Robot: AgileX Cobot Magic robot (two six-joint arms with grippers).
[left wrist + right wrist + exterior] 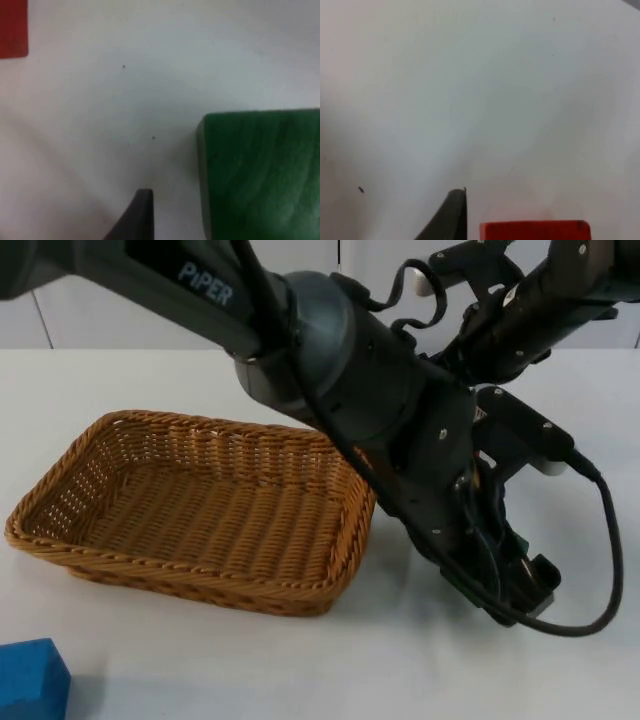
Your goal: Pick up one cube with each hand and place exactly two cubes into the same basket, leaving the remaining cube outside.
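One blue cube [32,677], one green cube [260,172], one red cube [535,230] and one wicker basket [190,510] are lying about; the green cube is sitting just beside the left gripper [137,215], the red beside the right gripper [451,215], both grippers open and empty.

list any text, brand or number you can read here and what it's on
"PiPER": white lettering on the left arm, the black arm crossing the top view.
No other text: the basket, blue cube, green cube and red cube carry no markings.

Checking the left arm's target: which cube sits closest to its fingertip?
The green cube, right beside the left gripper's fingertip; the red cube lies farther off.
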